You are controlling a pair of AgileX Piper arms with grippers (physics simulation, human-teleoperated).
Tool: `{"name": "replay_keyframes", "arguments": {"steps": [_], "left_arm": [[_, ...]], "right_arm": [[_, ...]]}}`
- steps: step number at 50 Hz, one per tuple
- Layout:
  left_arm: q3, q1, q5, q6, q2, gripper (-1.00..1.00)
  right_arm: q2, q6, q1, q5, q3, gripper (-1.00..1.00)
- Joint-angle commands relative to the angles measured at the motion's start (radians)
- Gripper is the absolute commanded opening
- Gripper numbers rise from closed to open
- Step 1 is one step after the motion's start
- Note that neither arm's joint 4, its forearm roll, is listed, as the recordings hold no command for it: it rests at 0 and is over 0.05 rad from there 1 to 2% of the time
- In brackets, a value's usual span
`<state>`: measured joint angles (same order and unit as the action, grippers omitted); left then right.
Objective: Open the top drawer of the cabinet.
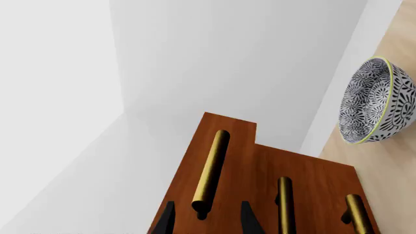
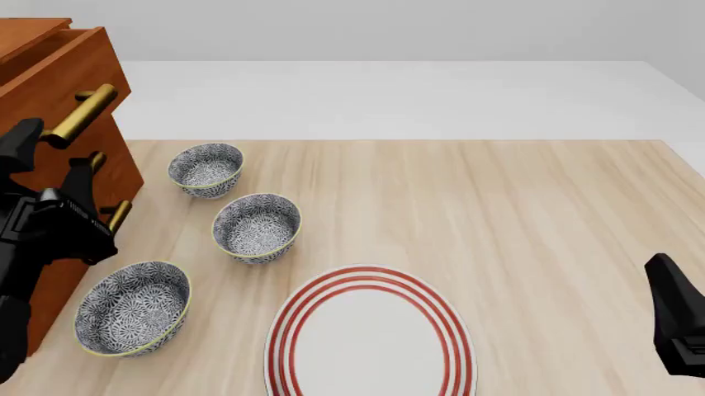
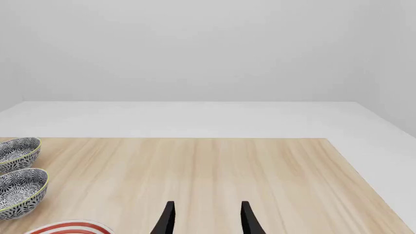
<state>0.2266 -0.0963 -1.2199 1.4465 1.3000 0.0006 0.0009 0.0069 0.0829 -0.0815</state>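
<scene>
The cabinet (image 2: 66, 91) stood at the far left of the table (image 2: 496, 214). Its top drawer (image 2: 49, 62) stuck out a bit past the two drawers below it. The brass handle (image 2: 79, 115) of that drawer pointed out into the room.

The left gripper (image 1: 204, 219) was right at the near end of the handle. Its two black fingers (image 1: 165, 222) were spread apart, one on each side of the bar. They did not squeeze it. In the left wrist view, the other two handles (image 1: 285, 204) showed lower on the cabinet front.

Three patterned bowls (image 2: 257, 227) sat on the table next to the cabinet, in a line from far to near. The nearest bowl (image 2: 132, 307) was just beside the left arm (image 2: 44, 239). A white plate (image 2: 369, 334) with red rings lay at the near edge, to the right of the bowls.

The right gripper (image 3: 204, 219) hung over bare wood on the right side, well apart from everything. Its fingers (image 3: 247, 219) were open too, and held nothing.
</scene>
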Motion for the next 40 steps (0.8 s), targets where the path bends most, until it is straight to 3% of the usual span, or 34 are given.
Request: {"name": "replay_keyframes", "arguments": {"steps": [1, 33, 40], "left_arm": [[-0.022, 0.001, 0.0, -0.003, -0.015, 1.0], [-0.185, 0.058, 0.0, -0.002, -0.235, 1.0], [-0.193, 0.101, 0.031, -0.101, -0.319, 1.0]], "right_arm": [[0.0, 0.0, 0.0, 0.0, 0.0, 1.0], [0.0, 0.0, 0.0, 0.0, 0.0, 1.0], [0.0, 0.0, 0.0, 0.0, 0.0, 1.0]]}}
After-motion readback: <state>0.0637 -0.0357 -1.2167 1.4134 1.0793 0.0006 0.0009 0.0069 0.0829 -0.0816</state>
